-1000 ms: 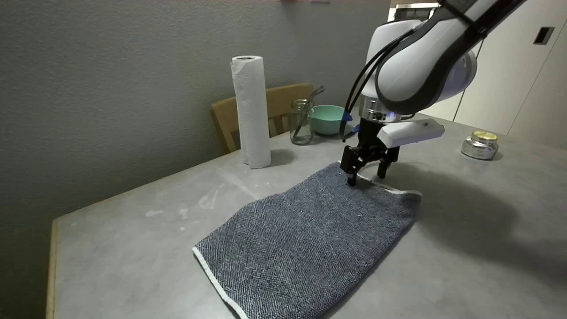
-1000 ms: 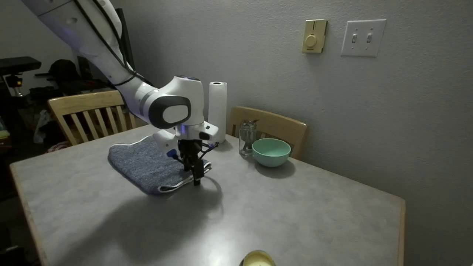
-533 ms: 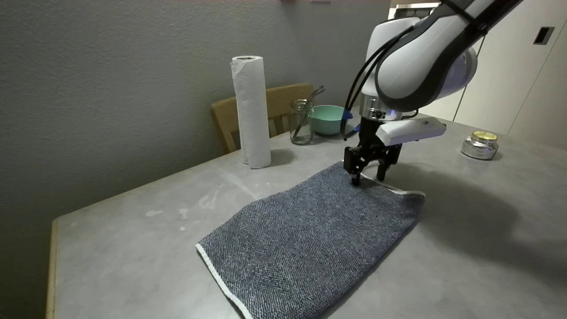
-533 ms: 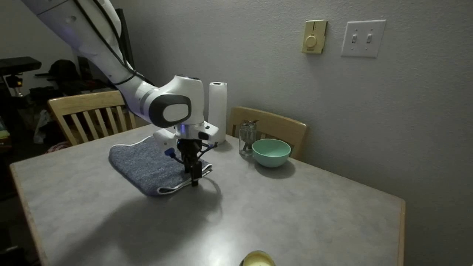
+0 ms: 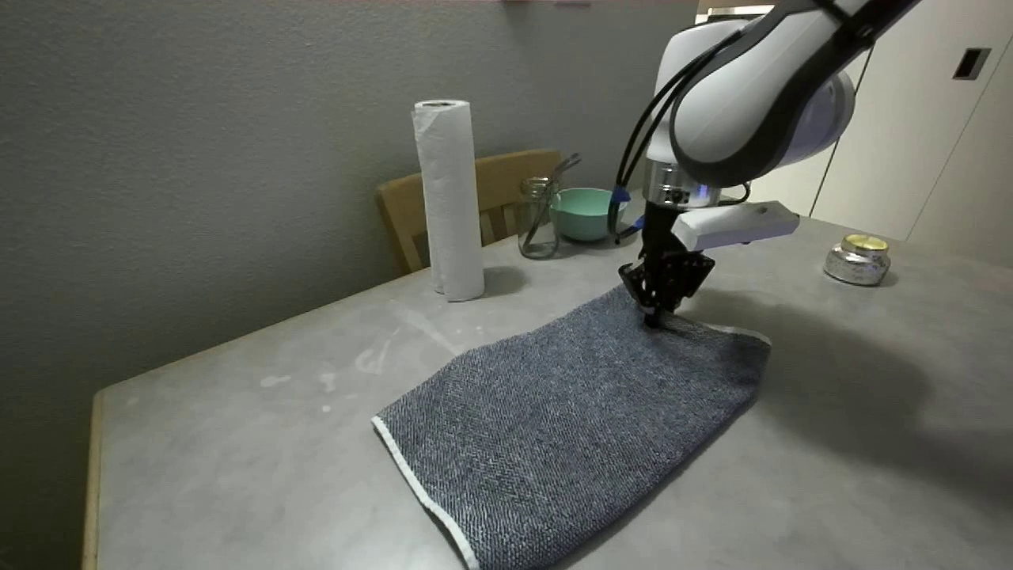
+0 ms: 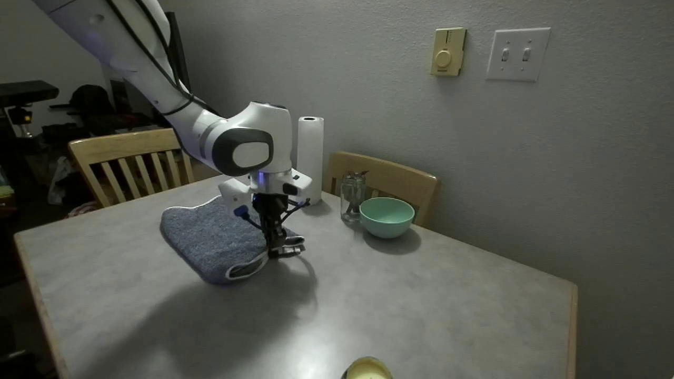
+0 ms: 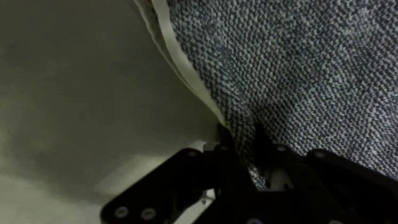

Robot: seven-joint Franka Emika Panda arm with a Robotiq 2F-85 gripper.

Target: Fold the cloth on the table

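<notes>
The cloth (image 5: 570, 404), a dark grey-blue towel with a white hem, lies on the light grey table (image 5: 221, 467). It looks folded over, with doubled hem edges showing at its end in an exterior view (image 6: 246, 269). My gripper (image 5: 659, 318) points down at that hemmed end and is shut on the cloth edge. In the wrist view the cloth (image 7: 295, 62) fills the right side, and a pinched strip of it runs between the fingertips of the gripper (image 7: 242, 133). The hem beyond the pinch is hidden behind the dark fingers.
A white paper-towel roll (image 5: 449, 202) stands near the wall. Beside it are a glass jar (image 5: 538, 222) with utensils and a mint bowl (image 6: 387, 217). A silver jar with a yellow top (image 5: 859, 260) sits beyond the gripper. Wooden chairs (image 6: 131, 163) border the table.
The fingers, apart a second ago, have come together on the cloth's edge. In both exterior views the cloth has slid a little to the right, and its gripped edge has bunched.
</notes>
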